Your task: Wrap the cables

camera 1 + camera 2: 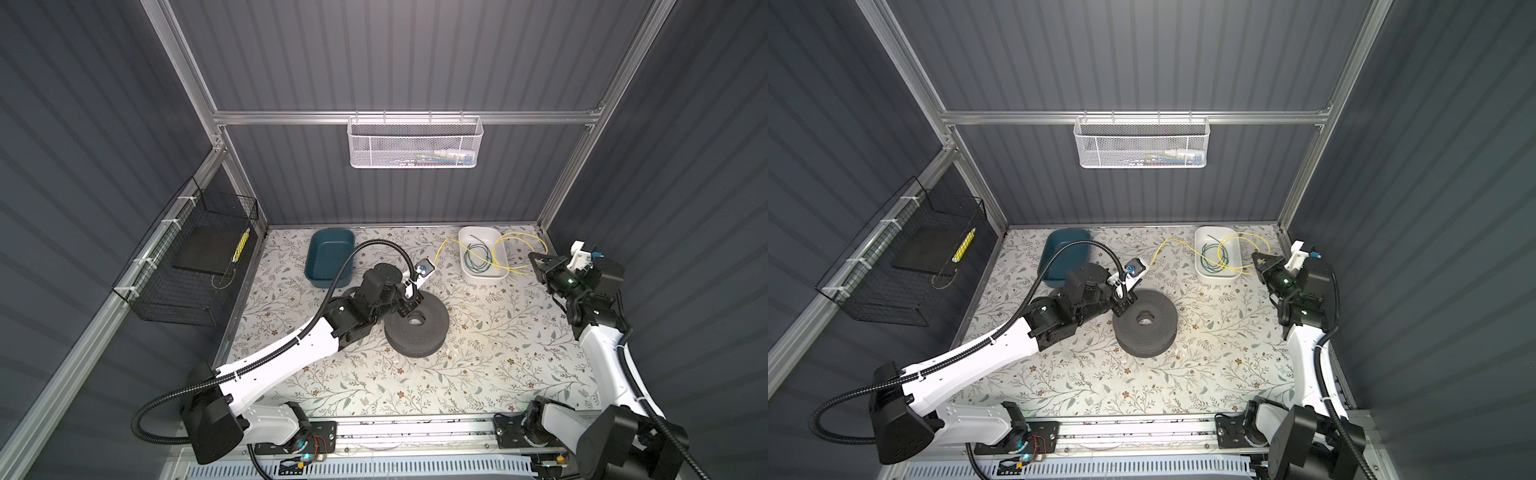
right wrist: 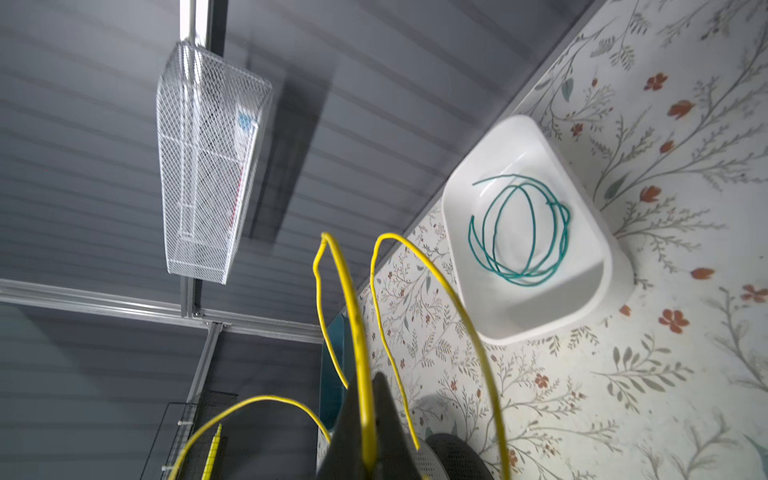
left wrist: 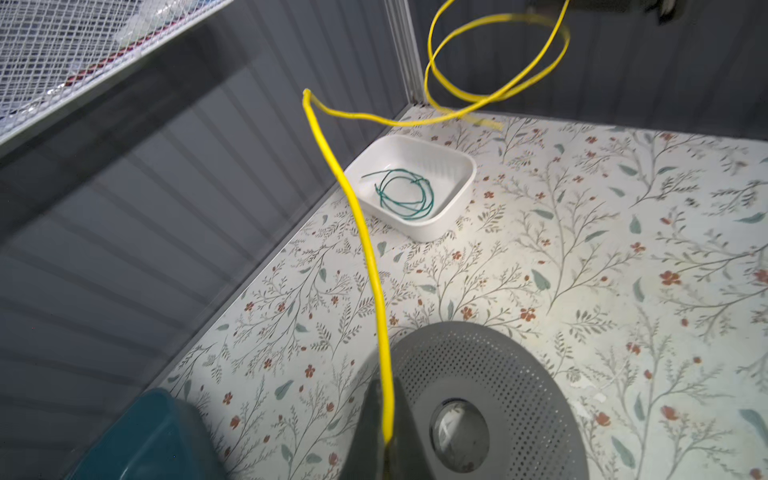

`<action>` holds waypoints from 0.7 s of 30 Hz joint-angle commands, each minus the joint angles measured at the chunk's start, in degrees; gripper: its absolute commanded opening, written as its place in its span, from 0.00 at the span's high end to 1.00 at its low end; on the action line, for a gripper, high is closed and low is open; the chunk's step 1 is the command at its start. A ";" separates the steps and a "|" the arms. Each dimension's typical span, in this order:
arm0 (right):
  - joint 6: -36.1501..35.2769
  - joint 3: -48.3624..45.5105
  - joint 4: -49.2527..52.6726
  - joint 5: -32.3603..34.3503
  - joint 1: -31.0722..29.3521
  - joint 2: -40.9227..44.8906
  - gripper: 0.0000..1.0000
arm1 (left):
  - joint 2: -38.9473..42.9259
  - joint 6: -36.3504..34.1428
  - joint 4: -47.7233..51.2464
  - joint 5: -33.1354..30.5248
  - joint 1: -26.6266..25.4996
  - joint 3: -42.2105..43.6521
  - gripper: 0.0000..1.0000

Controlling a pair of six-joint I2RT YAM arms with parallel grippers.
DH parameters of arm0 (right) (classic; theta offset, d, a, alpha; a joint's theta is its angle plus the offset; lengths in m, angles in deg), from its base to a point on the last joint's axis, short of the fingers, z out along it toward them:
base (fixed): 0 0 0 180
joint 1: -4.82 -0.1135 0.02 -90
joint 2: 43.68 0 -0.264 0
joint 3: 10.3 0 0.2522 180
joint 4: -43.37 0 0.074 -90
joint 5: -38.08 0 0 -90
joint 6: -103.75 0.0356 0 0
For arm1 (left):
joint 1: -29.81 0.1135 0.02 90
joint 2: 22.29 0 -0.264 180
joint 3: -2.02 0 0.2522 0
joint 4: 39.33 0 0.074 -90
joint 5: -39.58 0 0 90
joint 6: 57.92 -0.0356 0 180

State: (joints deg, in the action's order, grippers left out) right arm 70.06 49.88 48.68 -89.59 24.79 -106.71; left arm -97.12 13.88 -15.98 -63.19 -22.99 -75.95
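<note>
The yellow cable (image 3: 365, 232) rises from my left gripper (image 3: 386, 432), which is shut on one end of it. That gripper (image 1: 410, 306) is raised above the far rim of a dark grey perforated spool (image 1: 419, 332). From there the cable arcs over the table into loose loops (image 2: 357, 316). My right gripper (image 2: 368, 419) is shut on those loops, and it hangs just right of the white tray (image 1: 484, 279) in both top views (image 1: 1258, 261). The dark green cable (image 1: 478, 259) lies coiled inside that tray (image 2: 540, 330).
A teal bin (image 1: 328, 257) stands at the back left of the floral table. A black wire basket (image 1: 187, 266) hangs on the left wall and a white mesh basket (image 1: 415, 143) on the back wall. The walls close in behind the tray.
</note>
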 commanded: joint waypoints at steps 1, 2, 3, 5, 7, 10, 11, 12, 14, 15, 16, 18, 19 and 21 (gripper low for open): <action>4.70 4.17 -5.17 0.75 2.22 -0.78 1.00 | 1.79 -4.69 6.15 -10.02 0.29 1.43 1.00; 5.62 4.85 -6.18 1.00 2.96 -2.59 1.00 | 1.70 -5.68 7.30 -12.17 0.25 1.61 1.00; 6.28 5.51 -6.77 1.34 3.68 -2.80 1.00 | 1.55 -6.59 8.27 -13.98 0.29 1.74 1.00; 7.65 6.70 -7.49 1.76 5.28 -3.37 1.00 | 0.72 -8.13 10.41 -17.58 0.27 1.95 1.00; 9.37 7.43 -9.11 1.57 6.71 -3.91 1.00 | -0.08 -9.55 11.04 -20.65 0.29 3.30 1.00; 10.30 8.31 -9.75 1.51 7.45 -3.92 1.00 | -1.32 -10.54 11.40 -23.28 0.26 5.38 1.00; 10.22 8.34 -9.75 1.52 7.41 -3.79 1.00 | -1.73 -10.96 11.39 -24.01 0.24 5.95 1.00; 10.30 8.28 -9.64 1.68 7.46 -3.52 1.00 | -2.34 -11.13 11.36 -25.07 0.34 6.47 1.00; 10.60 7.87 -9.82 1.47 7.46 -3.23 1.00 | -3.57 -11.57 11.66 -26.61 0.36 7.16 1.00; 10.70 7.65 -9.92 1.04 7.26 -3.08 1.00 | -4.10 -11.55 11.73 -27.10 0.40 7.37 1.00; 10.52 7.43 -9.83 0.68 6.70 -2.86 1.00 | -4.55 -11.07 12.19 -27.01 0.33 6.99 1.00; 8.55 7.12 -8.07 0.77 4.56 -2.15 1.00 | -4.80 -9.78 13.63 -25.53 0.40 5.07 0.96; 6.99 7.03 -6.35 1.24 3.12 -1.53 1.00 | -4.53 -9.57 14.12 -24.23 0.38 3.60 0.91; 4.24 6.70 -3.81 2.21 0.32 -0.66 1.00 | -3.70 -9.62 15.09 -22.21 0.31 0.17 0.77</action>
State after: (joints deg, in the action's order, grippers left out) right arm 77.89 55.95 44.33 -91.05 27.02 -109.68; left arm -101.90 4.35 -6.50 -83.96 -23.38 -71.77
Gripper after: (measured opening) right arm 0.046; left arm 0.200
